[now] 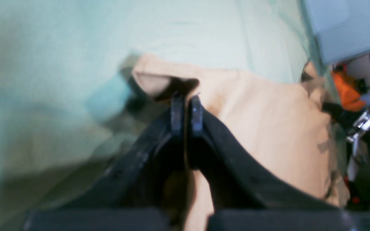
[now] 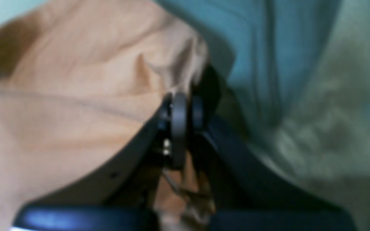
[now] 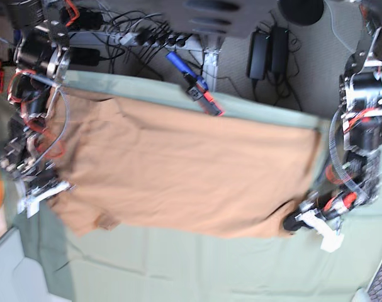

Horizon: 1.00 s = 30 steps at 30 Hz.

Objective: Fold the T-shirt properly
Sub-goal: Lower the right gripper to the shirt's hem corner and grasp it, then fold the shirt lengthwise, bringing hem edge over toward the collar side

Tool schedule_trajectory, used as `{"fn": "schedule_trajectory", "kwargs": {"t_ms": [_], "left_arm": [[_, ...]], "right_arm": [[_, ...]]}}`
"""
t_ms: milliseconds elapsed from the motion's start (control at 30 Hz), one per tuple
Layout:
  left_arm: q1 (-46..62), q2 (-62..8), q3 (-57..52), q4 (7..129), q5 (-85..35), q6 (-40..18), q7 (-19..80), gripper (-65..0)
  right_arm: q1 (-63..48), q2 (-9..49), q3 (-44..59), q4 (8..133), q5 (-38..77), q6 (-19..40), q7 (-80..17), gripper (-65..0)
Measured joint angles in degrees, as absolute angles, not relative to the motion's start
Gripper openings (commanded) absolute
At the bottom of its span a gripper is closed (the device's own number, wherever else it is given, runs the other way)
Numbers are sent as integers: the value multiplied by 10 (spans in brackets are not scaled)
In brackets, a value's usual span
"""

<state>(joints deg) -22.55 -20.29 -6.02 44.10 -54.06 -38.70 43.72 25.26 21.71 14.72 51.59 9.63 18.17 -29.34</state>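
The T-shirt (image 3: 184, 170) is spread out flat on the green tablecloth (image 3: 197, 270), and it is held at two opposite ends. The left gripper (image 1: 186, 110) is pressed together on a corner of the shirt's edge; a small fold of tan cloth is seen just past its fingertips, and more cloth runs back between its black fingers (image 1: 177, 112). To one side of this gripper only open green tablecloth is seen; to the other side the flat shirt is stretched away.

The right gripper (image 2: 183, 110) is also closed, and a bunched edge of the shirt is pinched in it; crumpled cloth is visible between its fingers (image 2: 178, 128) lower down. Beside this gripper free tablecloth with soft wrinkles is seen. In the base view a wide strip of bare tablecloth lies along the shirt's long edge. Cables (image 3: 146, 34) lie beyond the table's far edge.
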Motion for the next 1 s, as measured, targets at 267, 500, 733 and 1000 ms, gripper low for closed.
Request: {"fn": "schedule_trajectory", "kwargs": {"t_ms": [267,500,733,1000], "left_arm": [[-158,-238,-61,523,-579,-390,475,-650],[-114,-238,-61,597,-580,-391,476,-650],[-103,-238,-61,601,-578,-390,476,-650],[-103,-238,-61,602,-578,-391,476,-650]], "right_arm": [[154,247,146,645,116,182,-294,-650],[132,270,146,653,131,182,-301,-650],[117,271,146,652,145,182,-303,-477],[111,273,146,652,147,182,-303,-216]]}}
